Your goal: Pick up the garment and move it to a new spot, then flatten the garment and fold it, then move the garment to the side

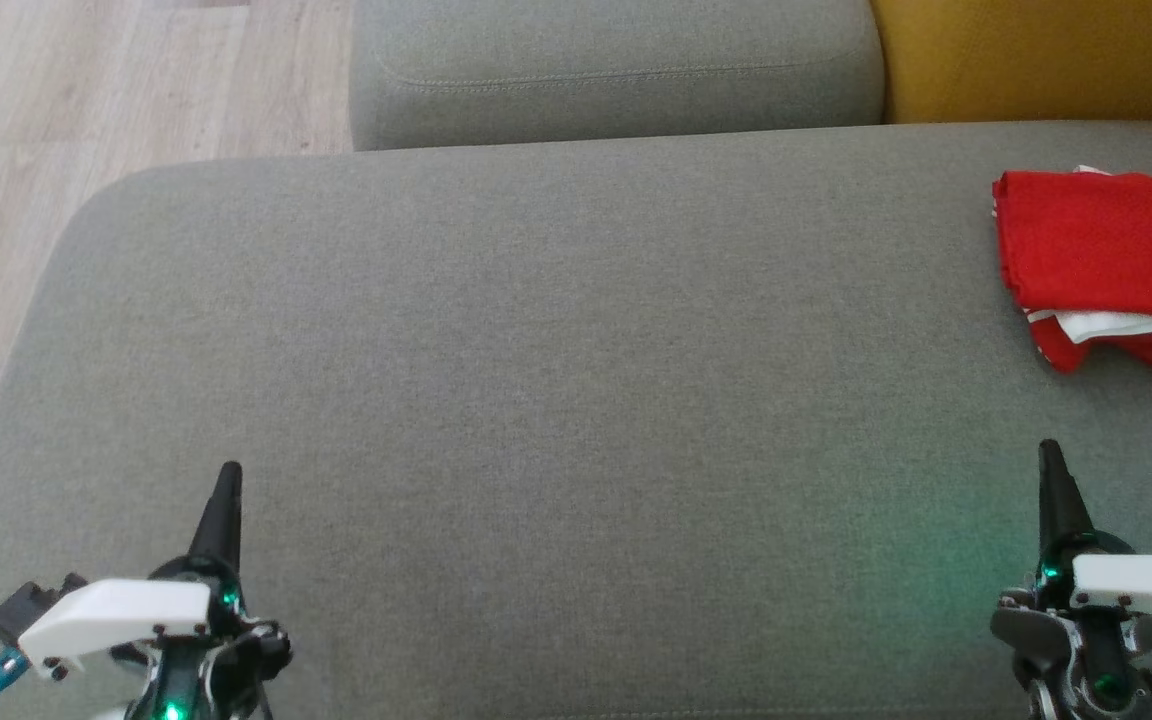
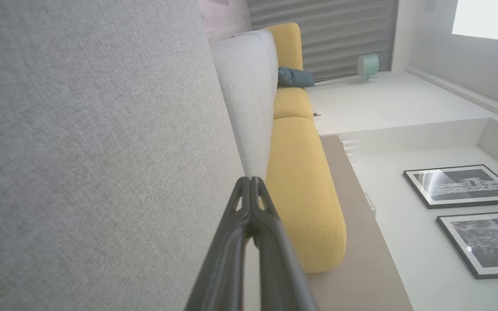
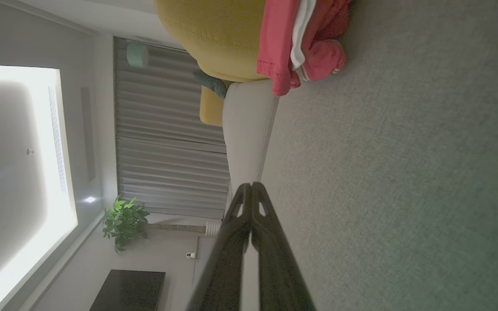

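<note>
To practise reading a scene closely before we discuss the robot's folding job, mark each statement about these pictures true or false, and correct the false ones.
1. The left claw and the right claw are both shut. True.
2. The red garment lies on the grey seat, toward the robot's right. True.
3. The right claw is gripping the red garment. False: it is shut on nothing and sits apart from the garment, nearer the robot.
4. The red garment is spread out flat in a single layer. False: it lies gathered in layers, with a white part showing between the red.
</note>
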Motion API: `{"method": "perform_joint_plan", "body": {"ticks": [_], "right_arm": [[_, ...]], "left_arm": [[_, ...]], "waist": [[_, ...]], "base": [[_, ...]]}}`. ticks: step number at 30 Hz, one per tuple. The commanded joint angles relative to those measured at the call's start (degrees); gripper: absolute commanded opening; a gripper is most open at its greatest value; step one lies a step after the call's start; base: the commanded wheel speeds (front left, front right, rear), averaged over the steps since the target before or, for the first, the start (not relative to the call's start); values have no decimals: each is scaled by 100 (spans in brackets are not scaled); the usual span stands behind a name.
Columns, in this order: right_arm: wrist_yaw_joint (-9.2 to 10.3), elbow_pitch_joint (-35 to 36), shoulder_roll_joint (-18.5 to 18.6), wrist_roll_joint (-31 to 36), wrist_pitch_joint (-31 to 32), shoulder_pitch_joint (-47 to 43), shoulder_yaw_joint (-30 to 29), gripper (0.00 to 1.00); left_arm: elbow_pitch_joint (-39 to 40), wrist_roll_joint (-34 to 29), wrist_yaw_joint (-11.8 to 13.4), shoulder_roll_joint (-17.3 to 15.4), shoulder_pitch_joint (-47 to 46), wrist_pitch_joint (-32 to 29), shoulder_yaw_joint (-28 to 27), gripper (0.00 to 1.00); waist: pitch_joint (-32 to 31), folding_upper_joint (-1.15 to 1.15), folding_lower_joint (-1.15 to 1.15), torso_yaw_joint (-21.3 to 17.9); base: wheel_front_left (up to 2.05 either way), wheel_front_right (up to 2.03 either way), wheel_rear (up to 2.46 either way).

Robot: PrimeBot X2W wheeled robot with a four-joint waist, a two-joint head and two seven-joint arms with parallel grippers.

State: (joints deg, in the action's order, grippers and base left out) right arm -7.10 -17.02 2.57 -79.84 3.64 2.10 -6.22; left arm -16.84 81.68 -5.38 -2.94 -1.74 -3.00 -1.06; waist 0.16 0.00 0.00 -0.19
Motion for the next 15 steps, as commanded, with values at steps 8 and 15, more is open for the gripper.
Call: {"method": "perform_joint_plan", "body": {"ticks": [8,15], "right_arm": [[-36,271,30,-667,168,384,23,0],[-38,292,31,-1075,252,402,-15,0]], "left_arm": [[246,587,-131,-32,-399,-172,-362,0],[270,947,-189,-30,-430,-273,-462,0]], "waist": [[1,0,0,10],[2,0,0,17]], "base": [[0,0,0],[0,0,0]]}}
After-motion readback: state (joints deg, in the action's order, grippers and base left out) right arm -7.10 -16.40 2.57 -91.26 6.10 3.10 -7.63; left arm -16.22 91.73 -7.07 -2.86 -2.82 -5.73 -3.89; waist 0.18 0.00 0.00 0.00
